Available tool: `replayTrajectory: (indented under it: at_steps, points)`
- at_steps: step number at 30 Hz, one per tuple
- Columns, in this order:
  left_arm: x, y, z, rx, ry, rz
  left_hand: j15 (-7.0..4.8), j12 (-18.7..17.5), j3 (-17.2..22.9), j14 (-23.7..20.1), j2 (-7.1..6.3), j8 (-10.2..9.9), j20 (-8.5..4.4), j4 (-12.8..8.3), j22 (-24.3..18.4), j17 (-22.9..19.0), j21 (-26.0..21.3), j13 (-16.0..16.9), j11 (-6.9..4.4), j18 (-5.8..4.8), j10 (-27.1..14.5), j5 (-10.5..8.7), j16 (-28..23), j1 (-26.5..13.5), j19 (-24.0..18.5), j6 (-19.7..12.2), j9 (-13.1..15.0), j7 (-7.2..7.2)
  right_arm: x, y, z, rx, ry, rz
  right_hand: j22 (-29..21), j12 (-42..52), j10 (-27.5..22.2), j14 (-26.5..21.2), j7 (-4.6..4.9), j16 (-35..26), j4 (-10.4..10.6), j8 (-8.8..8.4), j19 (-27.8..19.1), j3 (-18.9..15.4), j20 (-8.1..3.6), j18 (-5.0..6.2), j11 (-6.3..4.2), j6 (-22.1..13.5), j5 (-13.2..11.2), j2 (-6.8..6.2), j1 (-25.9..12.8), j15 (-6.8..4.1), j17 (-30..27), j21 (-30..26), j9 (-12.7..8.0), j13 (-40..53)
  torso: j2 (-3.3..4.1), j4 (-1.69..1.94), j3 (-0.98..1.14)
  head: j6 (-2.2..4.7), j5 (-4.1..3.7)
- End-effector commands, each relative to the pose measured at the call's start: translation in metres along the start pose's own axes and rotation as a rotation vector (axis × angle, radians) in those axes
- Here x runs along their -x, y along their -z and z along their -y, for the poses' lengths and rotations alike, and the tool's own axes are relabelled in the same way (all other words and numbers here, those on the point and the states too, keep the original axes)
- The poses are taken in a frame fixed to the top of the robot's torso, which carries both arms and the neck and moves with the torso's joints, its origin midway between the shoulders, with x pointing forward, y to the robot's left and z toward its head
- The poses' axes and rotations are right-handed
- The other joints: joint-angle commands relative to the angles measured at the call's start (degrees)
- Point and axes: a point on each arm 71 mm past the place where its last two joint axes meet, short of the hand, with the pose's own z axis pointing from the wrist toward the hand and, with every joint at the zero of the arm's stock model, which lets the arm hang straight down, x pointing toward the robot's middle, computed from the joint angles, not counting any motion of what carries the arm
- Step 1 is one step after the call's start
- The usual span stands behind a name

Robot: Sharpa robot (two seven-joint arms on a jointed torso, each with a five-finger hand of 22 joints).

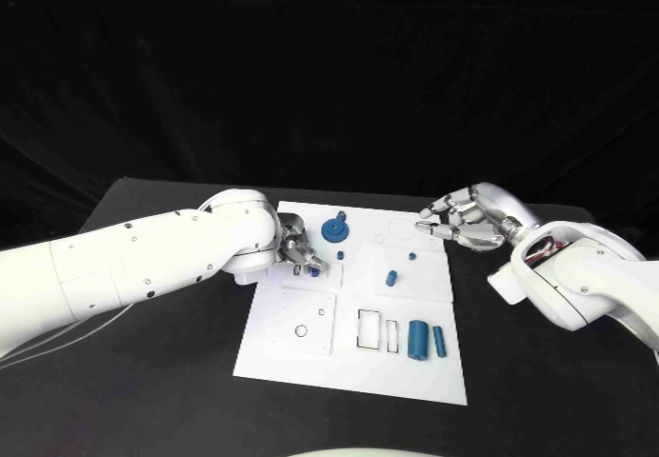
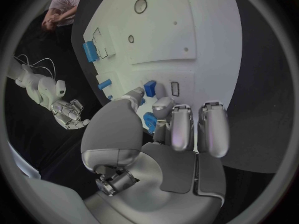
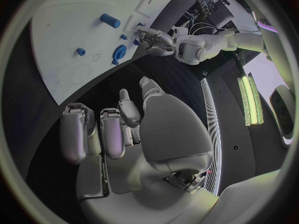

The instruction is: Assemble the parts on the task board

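Observation:
The white task board lies mid-table. My left hand is low over its upper left part, and the thumb and a fingertip pinch a small blue block beside a narrow slot. The same block sits just under the fingers in the head view. A blue gear-like part lies just behind that hand. My right hand hovers off the board's far right corner, fingers loosely bent, nothing in them.
Other blue parts lie on the board: a small peg, an oval piece, and two blocks near the front right beside rectangular slots. A round hole is front left.

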Motion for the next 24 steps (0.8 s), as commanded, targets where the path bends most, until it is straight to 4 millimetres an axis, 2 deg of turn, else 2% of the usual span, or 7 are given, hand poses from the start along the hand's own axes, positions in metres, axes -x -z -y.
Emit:
replayTrajectory:
  at_steps: [1,9,17,24]
  points:
    - [0.003,0.003,0.0,0.022,0.026,0.015,-0.52,0.4,-1.0,2.6,0.26,0.4,-0.29,0.4,0.1,1.5,0.1,0.0,0.14,-0.84,0.0,-0.13,-0.2,-0.3,0.5,0.1,-0.1,0.01,0.0,0.0,-0.001,0.013,0.0,-0.001,6.6,-0.3,-0.4,3.1,0.1,-0.3,0.1,0.45,-0.5,-0.8,-0.04,0.93,-0.05,-0.5,1.9,-0.27,-0.9,-0.25,2.8,-0.4,0.2,-0.1,0.02,0.0,-0.01,0.09,-0.06]
    - [0.018,0.012,-0.001,0.013,0.039,0.029,-0.51,0.3,-2.5,2.6,0.19,0.4,-0.33,0.8,0.0,1.5,0.1,-0.1,0.14,-0.83,-0.1,-0.08,-0.2,0.3,0.5,0.0,-0.1,0.02,0.0,-0.001,0.0,0.01,0.0,0.002,6.6,-0.4,-0.5,3.1,0.09,-0.3,0.2,0.53,-0.5,-1.1,-0.06,0.92,-0.06,-0.6,2.5,-0.29,-1.0,-0.26,2.8,-0.5,0.3,-0.2,0.02,0.05,0.03,0.18,-0.02]
    - [0.048,0.023,-0.007,0.025,0.006,0.044,-0.33,-1.2,-4.7,2.6,0.84,0.0,-0.21,0.6,-0.4,1.4,-0.2,-2.0,0.4,-0.74,-1.4,0.02,-0.3,3.1,0.3,-0.7,-0.3,0.33,0.0,-0.002,0.001,0.007,0.0,0.002,6.6,-0.3,-0.5,3.1,0.09,-0.3,0.2,0.54,-0.5,-1.1,-0.06,0.92,-0.06,-0.6,2.6,-0.28,-1.0,-0.26,2.9,-0.5,0.3,-0.2,0.06,0.1,0.02,0.47,0.09]
    - [0.069,0.017,-0.014,0.059,0.03,0.077,-0.17,-2.2,-5.6,2.6,1.21,-0.3,-0.1,0.9,-0.8,1.4,-0.5,-3.0,0.6,-0.66,-2.2,0.05,-0.3,3.8,0.1,-1.1,-0.5,0.56,0.0,-0.002,0.001,0.007,0.0,0.001,6.6,-0.3,-0.4,3.1,0.09,-0.3,0.2,0.55,-0.5,-1.2,-0.07,0.92,-0.07,-0.6,2.6,-0.27,-1.0,-0.26,2.9,-0.5,0.3,-0.1,0.09,0.02,-0.06,0.66,0.33]
